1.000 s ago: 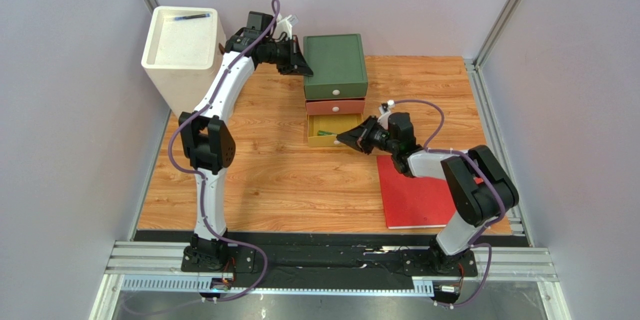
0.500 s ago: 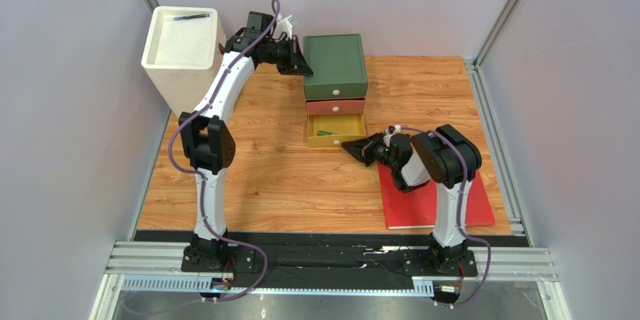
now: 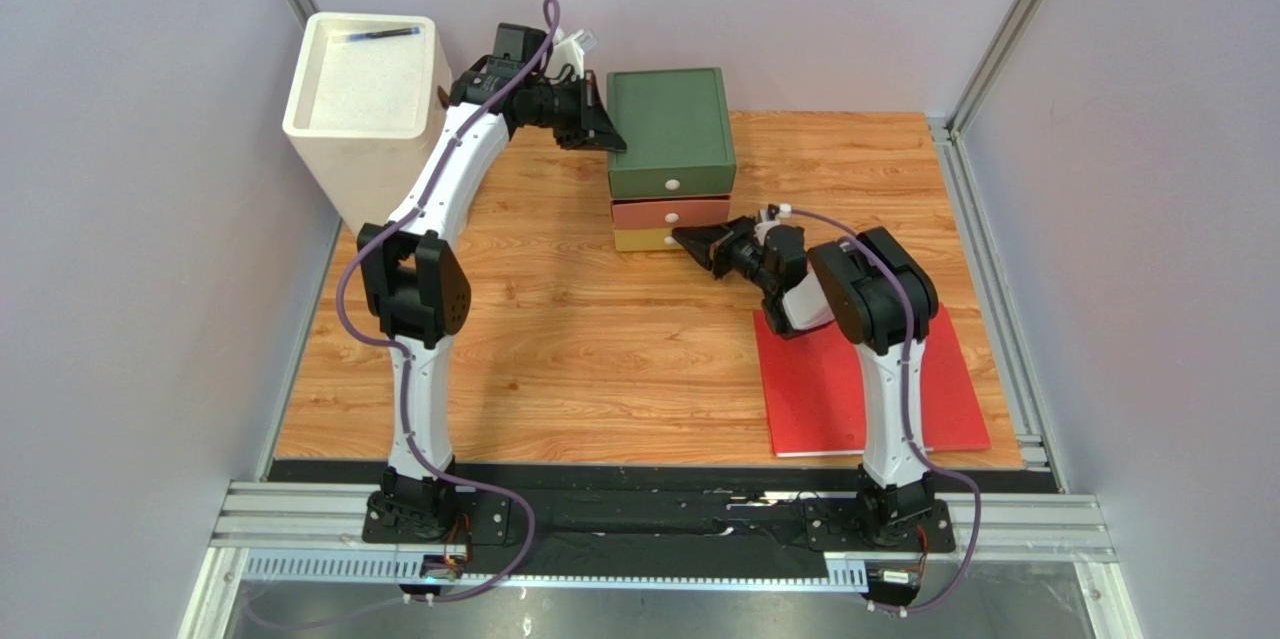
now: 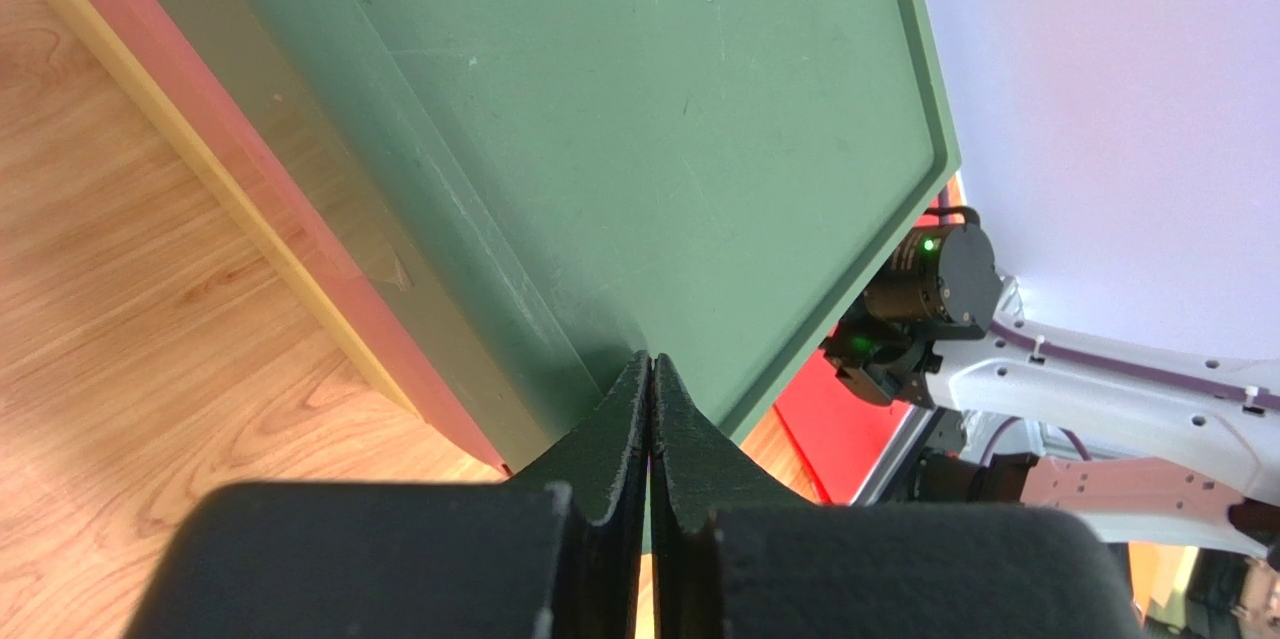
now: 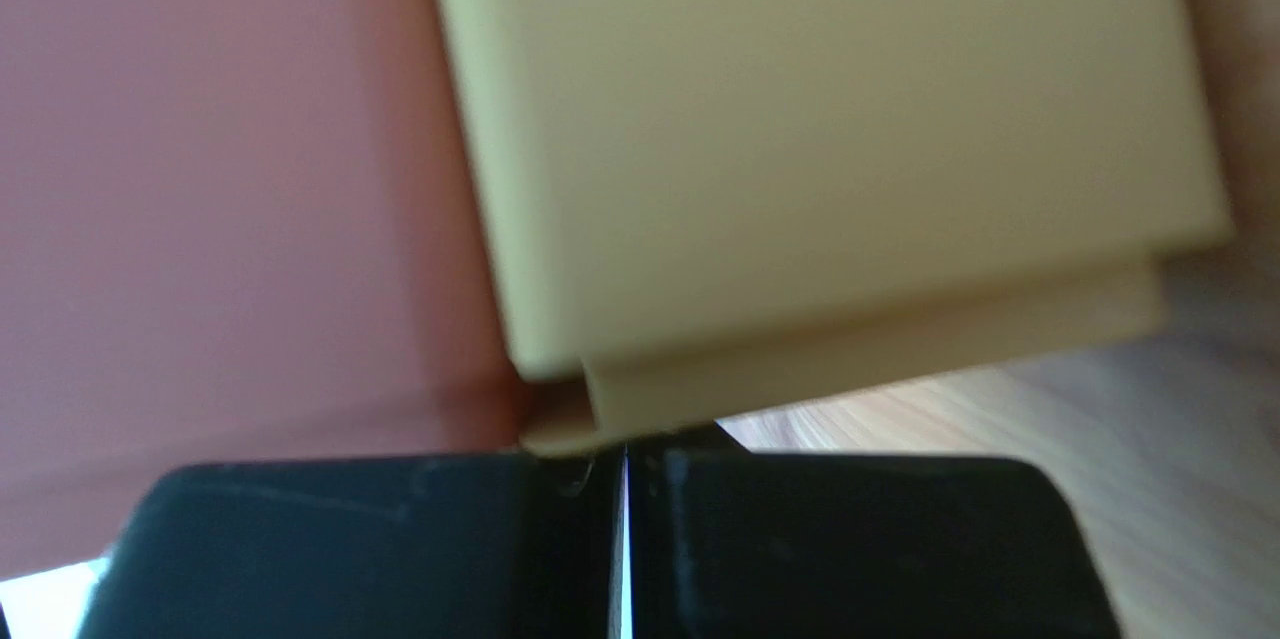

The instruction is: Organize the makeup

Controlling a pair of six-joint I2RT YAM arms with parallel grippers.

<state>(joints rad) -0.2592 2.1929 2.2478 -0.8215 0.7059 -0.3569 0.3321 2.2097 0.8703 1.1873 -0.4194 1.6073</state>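
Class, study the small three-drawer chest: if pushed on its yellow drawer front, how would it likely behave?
The chest looks plastic, so probably light: it may slide on the smooth wooden table. The left pincer, shut, sits at the edge of its green top, seemingly bracing it. Pushed that low down, it seems unlikely to tip.

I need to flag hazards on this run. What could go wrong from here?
The shut right tool lies across the yellow drawer's front, its tip by the knob, so it may slip off. The shut left tool touches the green cabinet at just one corner; it could skew or slide.
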